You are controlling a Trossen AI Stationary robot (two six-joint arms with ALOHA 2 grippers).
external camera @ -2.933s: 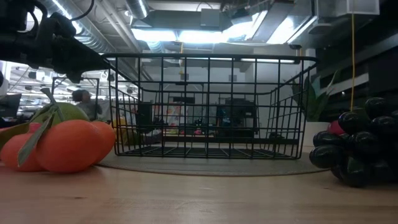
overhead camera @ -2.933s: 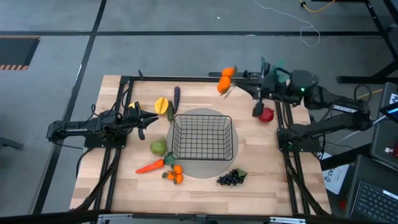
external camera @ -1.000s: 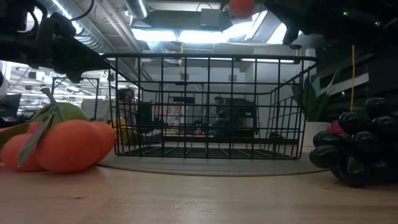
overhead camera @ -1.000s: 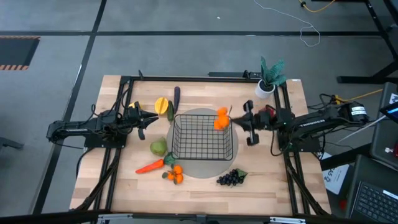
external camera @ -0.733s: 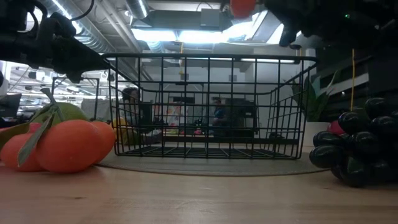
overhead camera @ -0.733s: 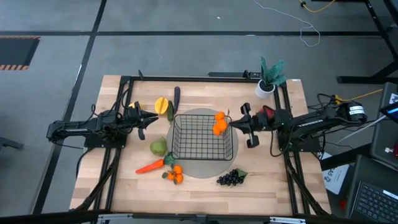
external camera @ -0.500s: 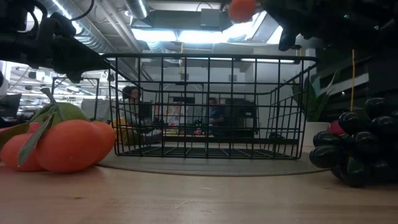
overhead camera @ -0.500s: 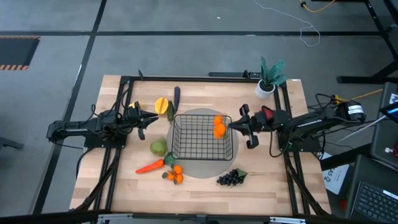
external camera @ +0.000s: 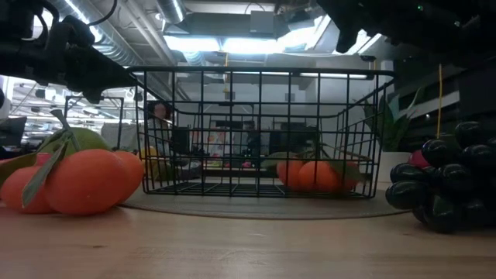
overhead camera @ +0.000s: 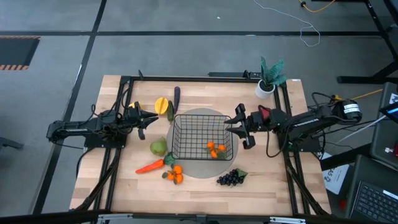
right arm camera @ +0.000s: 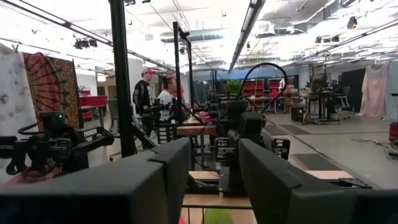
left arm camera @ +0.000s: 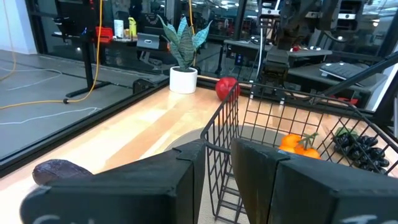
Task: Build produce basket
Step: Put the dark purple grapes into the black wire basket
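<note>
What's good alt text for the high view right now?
Overhead view of a wooden table: a black wire basket on a grey mat holds a cluster of small oranges. The right gripper hangs open at its right rim; the left gripper waits left of it.

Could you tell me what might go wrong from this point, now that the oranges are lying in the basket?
1. The right gripper, open, hangs at the rim of the basket; pulling back low could catch the wire and drag it off the grey mat.
2. The oranges lie near the basket's right wall, so later pieces dropped there may pile up or bounce.
3. The grapes sit close to the basket's corner, leaving little room for fingers.
</note>
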